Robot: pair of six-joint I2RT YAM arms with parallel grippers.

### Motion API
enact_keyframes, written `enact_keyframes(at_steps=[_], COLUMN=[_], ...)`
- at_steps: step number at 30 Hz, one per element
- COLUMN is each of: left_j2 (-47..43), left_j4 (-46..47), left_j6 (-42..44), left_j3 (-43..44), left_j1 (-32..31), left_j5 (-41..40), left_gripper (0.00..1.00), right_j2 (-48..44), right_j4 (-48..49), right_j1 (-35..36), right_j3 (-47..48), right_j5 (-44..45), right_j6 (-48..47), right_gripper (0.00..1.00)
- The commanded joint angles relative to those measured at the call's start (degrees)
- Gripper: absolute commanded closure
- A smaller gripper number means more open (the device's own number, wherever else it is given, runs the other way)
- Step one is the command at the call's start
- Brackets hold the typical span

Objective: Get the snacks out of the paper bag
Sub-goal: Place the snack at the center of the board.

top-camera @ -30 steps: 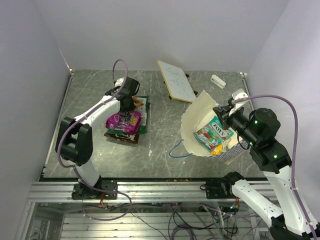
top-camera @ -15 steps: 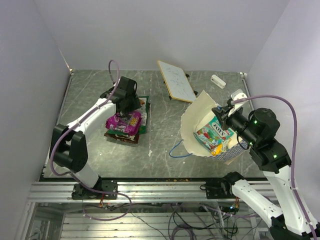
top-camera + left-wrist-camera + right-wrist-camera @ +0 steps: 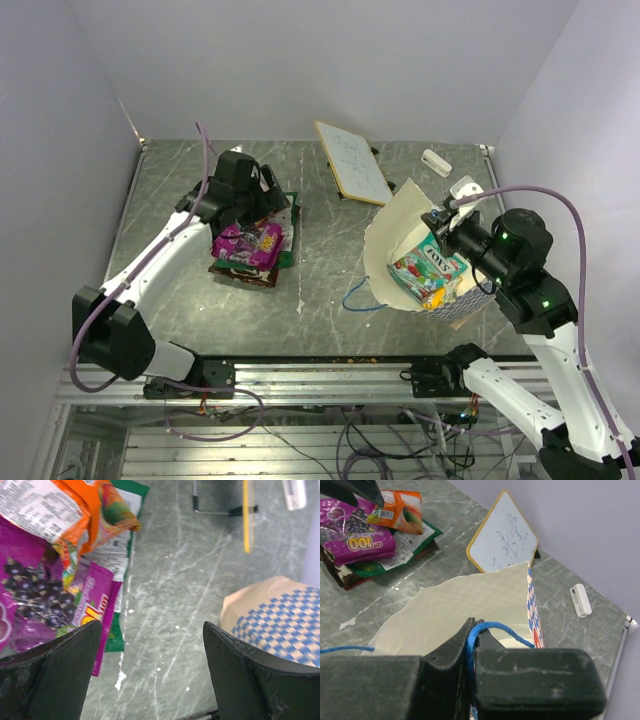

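The paper bag (image 3: pixel 395 245) lies tilted at the right, its cream inside facing up and its checkered outside (image 3: pixel 282 622) showing. A teal snack packet (image 3: pixel 428 272) sits in its mouth. My right gripper (image 3: pixel 476 629) is shut on the bag's blue cord handle (image 3: pixel 495 629) and holds that side up. At the left lies a pile of snacks (image 3: pixel 250 248): a magenta packet (image 3: pixel 35 600), an orange one (image 3: pixel 87 505) and a green one (image 3: pixel 117 632). My left gripper (image 3: pixel 155 680) hangs open above the pile, with nothing between its fingers (image 3: pixel 55 675).
A yellow-framed whiteboard (image 3: pixel 352 162) lies at the back centre, with a small white eraser (image 3: pixel 436 162) to its right. The bag's other blue handle (image 3: pixel 357 298) trails on the table. Purple walls close in on both sides.
My left gripper has opened and pulled back up above the snack pile, leaving the orange packet on top. The right gripper and the bag have barely moved.
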Motion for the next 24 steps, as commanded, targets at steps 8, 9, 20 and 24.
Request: enact_keyframes(at_steps=[8, 9, 20, 24], left_j2=[-8.14, -8.36, -2.42, 1.92], left_j4=[22.63, 23.49, 15.19, 7.31], left_j6=[-2.39, -1.99, 8.95, 11.52], left_j3=[-12.05, -12.13, -1.68, 2.89], left_j1=[-11.42, -13.75, -29.59, -30.46], left_j5=[19.24, 19.69, 24.95, 27.35], left_gripper=[0.08, 0.08, 0.11, 0.29], right_j2=[0.48, 0.42, 1.65, 3.48], right_j4=[-1.9, -1.83, -3.24, -5.58], right_j1=[0.07, 0.05, 0.03, 0.07], right_j3=[2.93, 2.84, 3.79, 6.3], right_j5=[0.46, 0.6, -1.5, -0.29], right_j6=[-6.01, -5.69, -1.11, -1.56], right_gripper=[1.0, 1.0, 1.0, 1.0])
